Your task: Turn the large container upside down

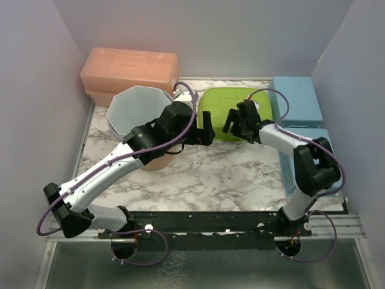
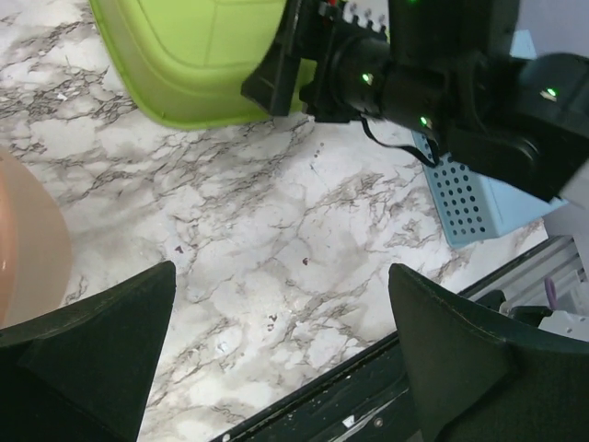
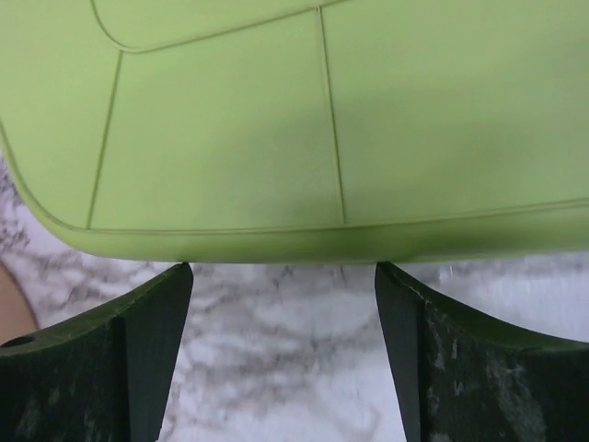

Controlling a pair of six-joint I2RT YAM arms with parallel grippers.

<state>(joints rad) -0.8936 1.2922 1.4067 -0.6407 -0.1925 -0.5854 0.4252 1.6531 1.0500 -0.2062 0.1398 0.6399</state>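
Seen from above, a lime-green container [image 1: 216, 107] sits on a marble table [image 1: 210, 174] in the upper middle of the frame. Both black grippers meet along its lower edge.

The left gripper [image 1: 206, 129] is beside the container's lower left corner, jaws spread wide and holding nothing. In its wrist view only bare marble lies between its fingers [image 2: 110, 350], and the container sits in the upper left of that frame, well beyond the fingertips.

The right gripper [image 1: 233, 123] lies over the middle of the container's lower edge, jaws parted and empty. In its wrist view the container fills the upper half of the frame: a smooth green face crossed by thin moulded lines, with a rounded edge just past the fingertips and marble showing between them. Whether a finger touches that edge cannot be told.

In the upper left of the overhead frame is a salmon lidded box [image 1: 129, 69]. Just below it, left of the green container, stands a pale grey many-sided bin [image 1: 135, 108]. A peach-coloured object [image 1: 157, 161] is partly hidden under the left arm. Blue perforated baskets [image 1: 295, 99] line the right side.
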